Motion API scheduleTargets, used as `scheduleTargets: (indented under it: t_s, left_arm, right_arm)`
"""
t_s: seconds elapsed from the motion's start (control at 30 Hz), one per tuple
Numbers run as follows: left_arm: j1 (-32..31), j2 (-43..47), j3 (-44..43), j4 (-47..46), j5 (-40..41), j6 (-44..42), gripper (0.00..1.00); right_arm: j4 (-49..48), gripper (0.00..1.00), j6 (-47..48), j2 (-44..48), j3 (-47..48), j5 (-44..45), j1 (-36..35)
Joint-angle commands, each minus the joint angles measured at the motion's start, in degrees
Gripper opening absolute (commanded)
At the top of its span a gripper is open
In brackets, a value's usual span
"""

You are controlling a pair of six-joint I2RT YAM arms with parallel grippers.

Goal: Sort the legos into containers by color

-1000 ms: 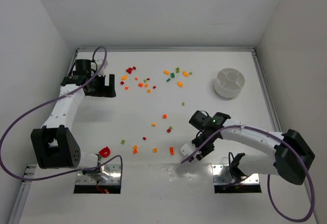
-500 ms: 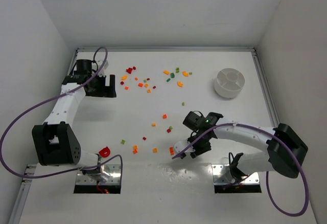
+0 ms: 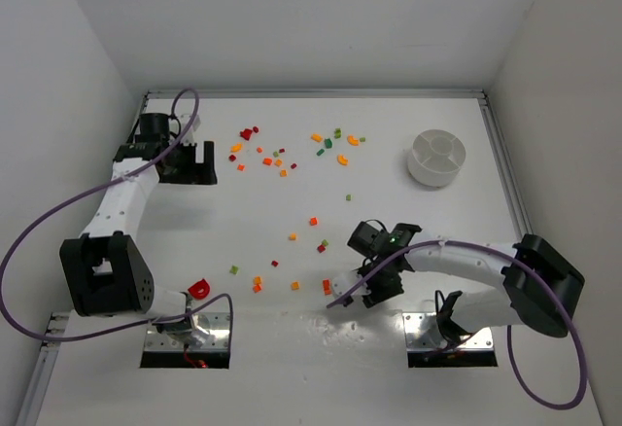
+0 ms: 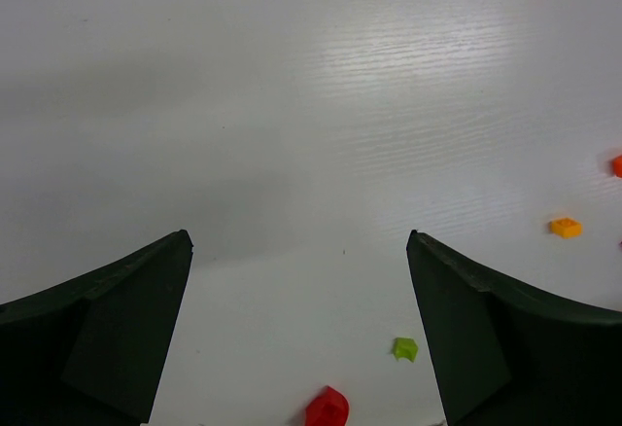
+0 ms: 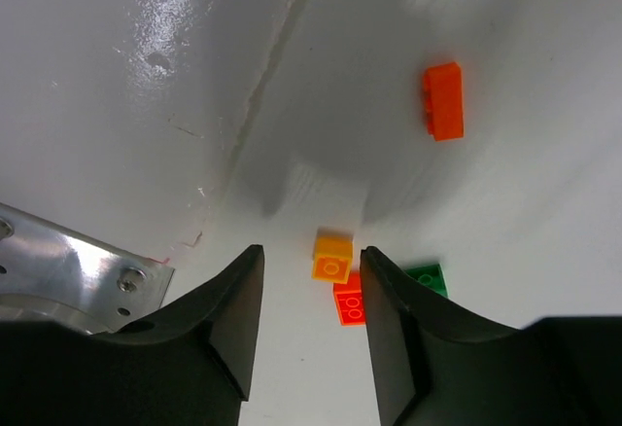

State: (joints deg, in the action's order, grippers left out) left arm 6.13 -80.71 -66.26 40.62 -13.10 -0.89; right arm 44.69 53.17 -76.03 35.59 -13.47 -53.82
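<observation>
The legos lie loose on the white table: a far scatter (image 3: 275, 157), a few mid-table (image 3: 314, 222), and some near the front (image 3: 258, 282). The white divided dish (image 3: 436, 157) stands at the far right. My right gripper (image 3: 358, 292) (image 5: 309, 256) hangs low over the front bricks, open. A yellow-orange brick (image 5: 332, 256) sits just beyond its tips, close to the right finger. A red brick (image 5: 348, 300) and a green one (image 5: 426, 275) lie partly behind that finger. My left gripper (image 3: 207, 163) (image 4: 299, 241) is wide open at the far left, holding nothing.
An orange brick (image 5: 443, 101) lies further ahead of the right gripper. A green brick (image 4: 404, 349) and a red one (image 4: 327, 408) lie below the left jaws. A red piece (image 3: 199, 288) sits by the left arm's base. Metal base plates (image 3: 432, 334) line the near edge.
My right gripper has come down a little, over the front bricks, and its jaws have opened a little wider. The left arm has barely moved.
</observation>
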Motion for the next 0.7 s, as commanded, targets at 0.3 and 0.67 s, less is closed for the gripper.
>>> scheduleTargets:
  t_s: [0.3, 0.67]
  left_arm:
    - [1.6, 2.66, 0.78, -1.16, -0.52, -1.14, 0.99]
    - [2.13, 2.66, 0.78, -1.16, 0.01, -1.14, 0.99]
  right_arm:
    - [-6.98, 0.52, -2.72, -0.79, -3.78, 3.46, -0.41]
    - [-8.82, 0.32, -3.86, -2.72, -5.62, 3.37, 0.65]
